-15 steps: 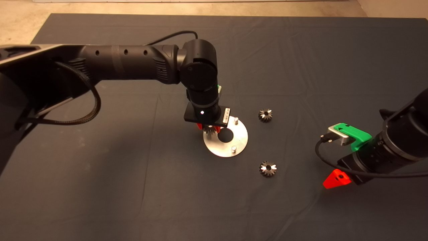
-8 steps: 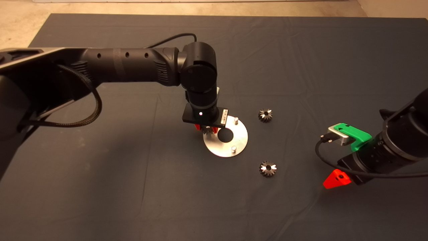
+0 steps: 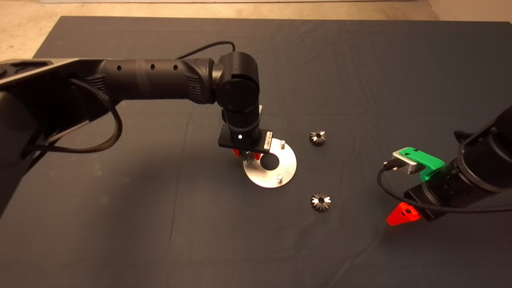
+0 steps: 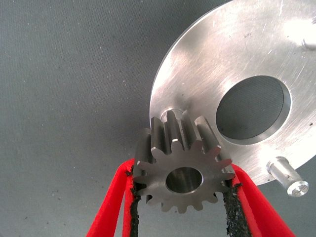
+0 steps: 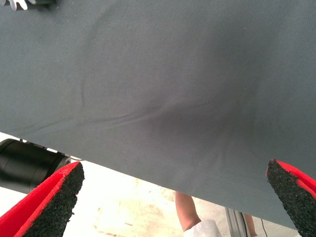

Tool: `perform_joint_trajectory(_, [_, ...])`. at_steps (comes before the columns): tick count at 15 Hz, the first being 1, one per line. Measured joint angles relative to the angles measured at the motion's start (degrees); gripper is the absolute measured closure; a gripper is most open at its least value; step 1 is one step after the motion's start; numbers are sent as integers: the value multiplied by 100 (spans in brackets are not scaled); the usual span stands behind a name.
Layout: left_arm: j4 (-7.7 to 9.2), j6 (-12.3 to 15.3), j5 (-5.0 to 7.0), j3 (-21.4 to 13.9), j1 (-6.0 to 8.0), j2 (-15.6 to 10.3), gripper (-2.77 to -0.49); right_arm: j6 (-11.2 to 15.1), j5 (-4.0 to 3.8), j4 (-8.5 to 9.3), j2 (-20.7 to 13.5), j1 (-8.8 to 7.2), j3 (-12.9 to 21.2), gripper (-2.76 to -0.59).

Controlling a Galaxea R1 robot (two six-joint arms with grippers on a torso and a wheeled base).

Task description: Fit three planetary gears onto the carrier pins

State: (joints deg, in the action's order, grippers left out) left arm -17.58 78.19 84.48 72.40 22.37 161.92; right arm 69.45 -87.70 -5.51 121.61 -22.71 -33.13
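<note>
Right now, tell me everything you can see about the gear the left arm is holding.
The gear is dull grey metal, with straight teeth around a round centre hole. The left gripper has its jaws shut on it, black pads against opposite sides. It sits at the plate's edge, hiding one pin; whether it is already on that pin cannot be told.
</note>
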Motion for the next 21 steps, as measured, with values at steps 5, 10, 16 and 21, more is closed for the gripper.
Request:
perform_joint_trajectory(5, [-85, -2, -11, 1, -71, 0, -89, 0, 0, 0, -1, 0, 30, -276])
perform_joint_trajectory(10, [-93, -4, -12, 1, -82, 0, -89, 0, 0, 0, -2, 0, 30, -276])
perform_joint_trajectory(16, [-89, -29, -35, 65, -96, 2, -89, 1, 0, 0, -2, 0, 41, -276])
perform_joint_trajectory(21, [-89, -29, -43, 61, -96, -5, -97, 1, 0, 0, -2, 0, 52, -276])
